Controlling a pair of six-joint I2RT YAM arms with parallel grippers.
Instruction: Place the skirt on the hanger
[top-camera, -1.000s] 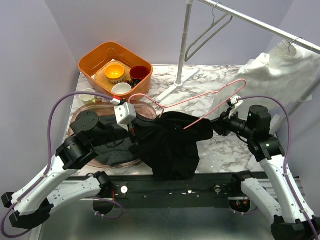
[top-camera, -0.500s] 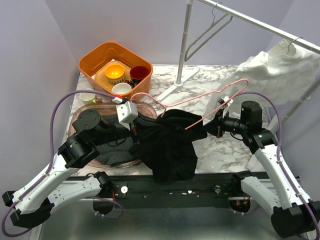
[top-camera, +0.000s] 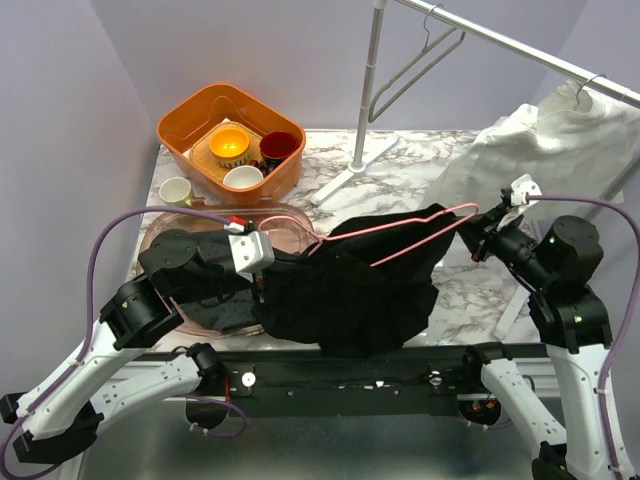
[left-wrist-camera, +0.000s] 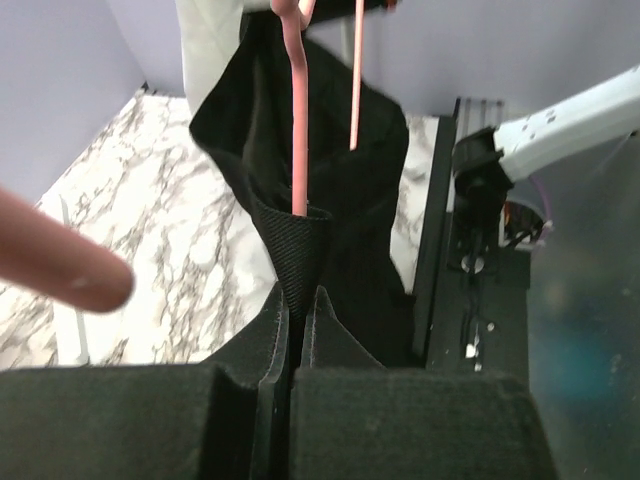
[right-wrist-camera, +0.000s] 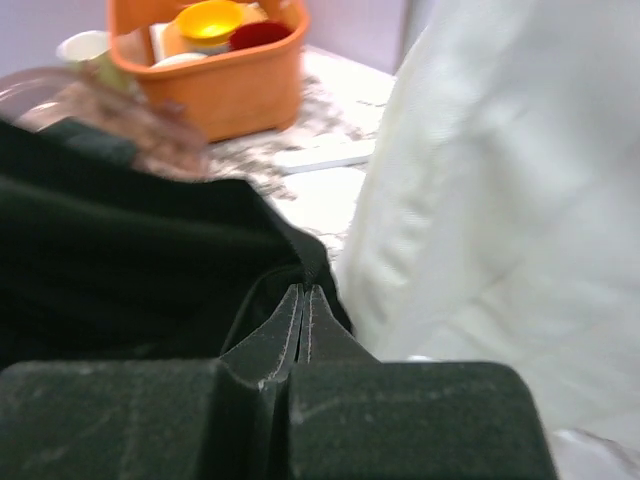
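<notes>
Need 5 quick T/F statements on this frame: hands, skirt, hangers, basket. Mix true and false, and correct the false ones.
1. Both the left hand and the right hand are shut on the black skirt. True.
2. The pink hanger hangs on the rail. False: it lies across the skirt between the two hands, with one end pushed into the fabric.
3. A white garment hangs on the rail at the right. True.
4. The orange basket is empty. False: it holds dishes, among them a yellow bowl.
5. The grey hanger on the rail carries nothing. True.
</notes>
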